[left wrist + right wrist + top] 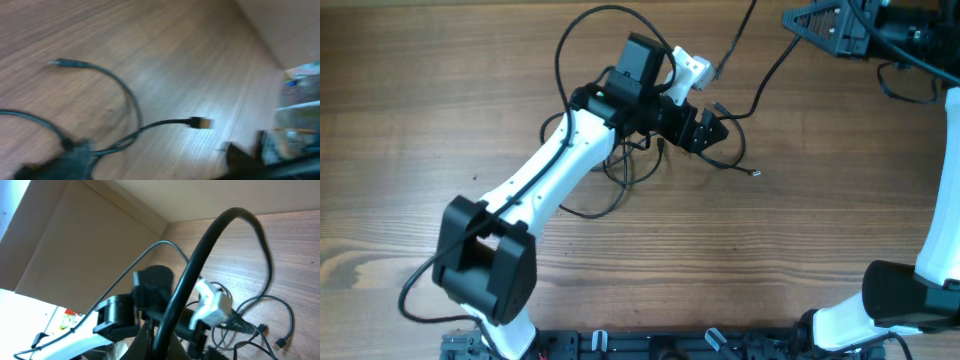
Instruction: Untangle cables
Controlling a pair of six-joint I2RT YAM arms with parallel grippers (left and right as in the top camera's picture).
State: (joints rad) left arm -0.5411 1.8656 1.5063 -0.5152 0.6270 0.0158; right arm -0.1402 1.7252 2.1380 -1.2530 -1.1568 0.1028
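Note:
The cables point(625, 165) are thin black cords lying in loose loops on the wooden table, half under my left arm. One plug end point(757, 174) lies to the right, and one strand runs up toward the far edge. My left gripper point(712, 128) hovers over the right side of the tangle. In the blurred left wrist view its fingers point(150, 162) stand wide apart, with cable strands point(131, 97) running past the left finger and a gold-tipped plug point(200, 122) ahead. My right gripper point(790, 17) is raised at the far right corner, holding one of the cables.
The black cable held by my right gripper crosses the right wrist view and hides that gripper's jaws. Behind it I see the left arm's white wrist camera point(212, 302) and the cables point(272, 315). A cardboard wall point(100, 235) stands at the table's far side.

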